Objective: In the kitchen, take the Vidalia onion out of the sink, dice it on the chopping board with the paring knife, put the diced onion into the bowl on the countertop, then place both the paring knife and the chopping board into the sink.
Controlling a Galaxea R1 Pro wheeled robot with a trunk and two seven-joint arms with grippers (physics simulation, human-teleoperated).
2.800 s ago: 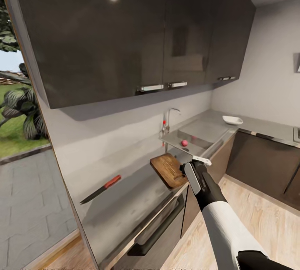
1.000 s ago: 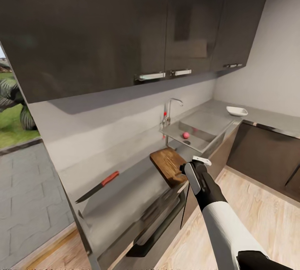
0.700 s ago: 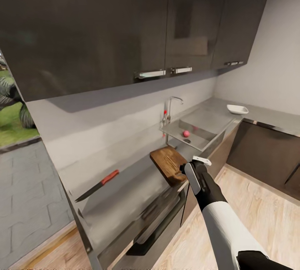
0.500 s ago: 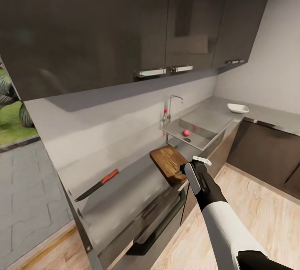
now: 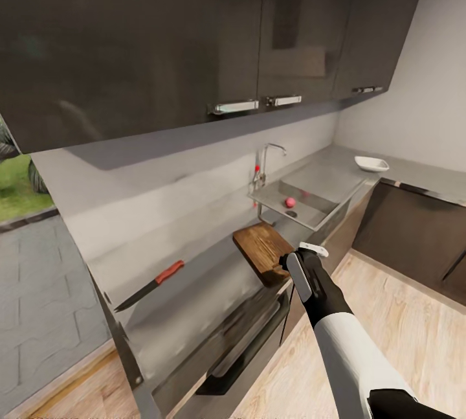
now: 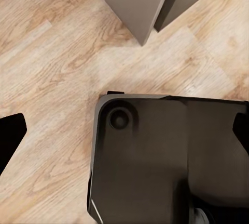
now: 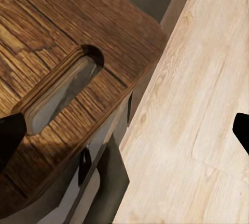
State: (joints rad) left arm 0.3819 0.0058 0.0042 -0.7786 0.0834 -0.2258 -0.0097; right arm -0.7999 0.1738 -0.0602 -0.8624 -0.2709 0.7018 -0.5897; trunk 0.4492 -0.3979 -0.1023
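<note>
With the right gripper (image 5: 304, 257) held wide open and empty over the chopping board (image 5: 264, 253), the Vidalia onion (image 5: 290, 202) lying in the sink (image 5: 323, 187) is best approached from above.

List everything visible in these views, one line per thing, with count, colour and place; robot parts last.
Round Vidalia onion: one, pinkish-red, in the sink.
Rectangular steel sink: one, grey, set in the countertop.
Curved tap: one, chrome, behind the sink.
Wooden chopping board: one, dark brown, at the countertop's front edge.
Slim paring knife: one, dark blade, red-orange handle, on the countertop.
Shallow bowl: one, white, on the countertop beyond the sink.
Glossy countertop: one, light grey.
Wall cabinets: dark, above.
Right gripper: one, open, at the board's slot end.
Left gripper: one, open, over wood floor.
</note>
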